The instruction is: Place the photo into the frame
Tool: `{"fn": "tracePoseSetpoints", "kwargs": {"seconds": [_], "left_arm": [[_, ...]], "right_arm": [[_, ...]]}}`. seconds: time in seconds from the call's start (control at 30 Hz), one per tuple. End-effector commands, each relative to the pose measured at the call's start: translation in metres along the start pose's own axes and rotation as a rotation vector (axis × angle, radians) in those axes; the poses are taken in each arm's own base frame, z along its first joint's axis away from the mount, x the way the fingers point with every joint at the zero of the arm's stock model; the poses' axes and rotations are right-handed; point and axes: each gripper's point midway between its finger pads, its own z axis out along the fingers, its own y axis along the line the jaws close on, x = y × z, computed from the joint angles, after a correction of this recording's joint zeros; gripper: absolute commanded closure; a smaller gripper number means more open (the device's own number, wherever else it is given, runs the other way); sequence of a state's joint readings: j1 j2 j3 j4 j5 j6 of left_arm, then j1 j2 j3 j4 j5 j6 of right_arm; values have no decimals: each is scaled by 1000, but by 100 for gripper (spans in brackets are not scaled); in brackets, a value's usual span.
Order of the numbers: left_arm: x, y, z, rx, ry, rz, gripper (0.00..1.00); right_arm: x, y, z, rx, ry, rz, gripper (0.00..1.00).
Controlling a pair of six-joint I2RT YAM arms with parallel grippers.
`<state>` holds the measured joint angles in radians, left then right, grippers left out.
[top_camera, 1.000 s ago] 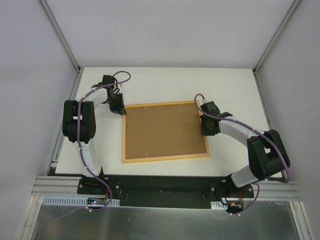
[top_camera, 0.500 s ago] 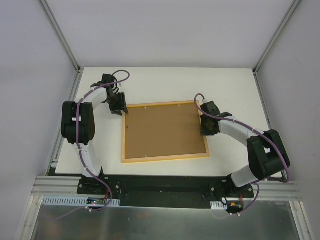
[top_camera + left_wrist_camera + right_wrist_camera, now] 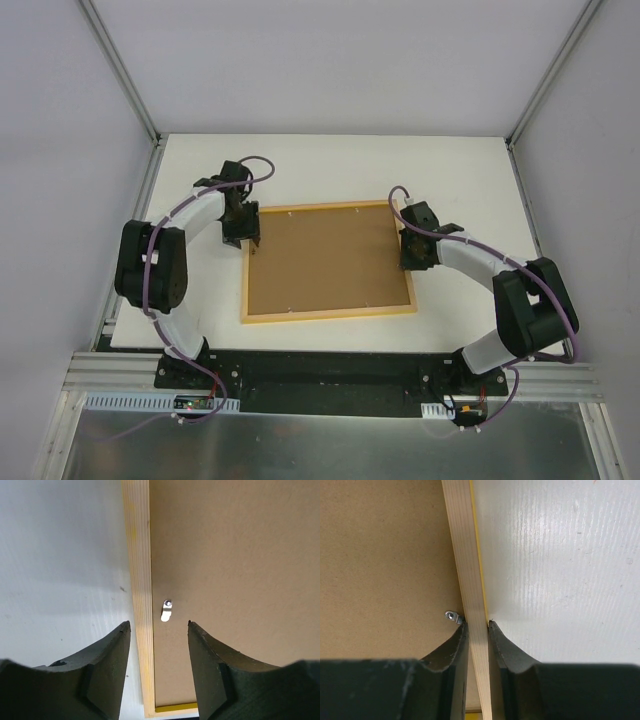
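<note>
1 frame (image 3: 330,315), 1 backing board (image 3: 330,260); L hand (image 3: 158,624) wide astride edge, R hand (image 3: 478,622) clamping frame.

The frame (image 3: 330,313) lies flat on the table (image 3: 330,165).

White arms (image 3: 195,210), black joints (image 3: 150,265), purple cables (image 3: 262,163), dark claws (image 3: 156,625) (image 3: 477,622).

Brown backing board (image 3: 330,262), white table (image 3: 330,165)
</note>
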<state>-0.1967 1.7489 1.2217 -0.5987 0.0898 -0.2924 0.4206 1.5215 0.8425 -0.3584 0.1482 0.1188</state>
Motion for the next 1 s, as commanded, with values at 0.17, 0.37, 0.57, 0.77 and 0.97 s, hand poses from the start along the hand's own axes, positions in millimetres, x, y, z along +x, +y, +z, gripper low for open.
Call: {"fn": "tracePoseSetpoints", "kwargs": {"seconds": [0.17, 0.37, 0.57, 0.77, 0.97], "left_arm": [[23, 24, 2, -156, 69, 39, 52], [23, 16, 9, -122, 100, 55, 52], [21, 7, 13, -80, 102, 70, 52], [17, 6, 18, -80, 96, 72, 53], [10, 8, 19, -101, 70, 61, 55]], "right_arm": [[2, 6, 8, -38, 35, 48, 99], [-1, 6, 7, -40, 38, 47, 99], [0, 5, 9, -36, 45, 45, 99], [-1, 5, 9, -43, 44, 50, 99], [-1, 5, 8, -44, 43, 50, 99]]}}
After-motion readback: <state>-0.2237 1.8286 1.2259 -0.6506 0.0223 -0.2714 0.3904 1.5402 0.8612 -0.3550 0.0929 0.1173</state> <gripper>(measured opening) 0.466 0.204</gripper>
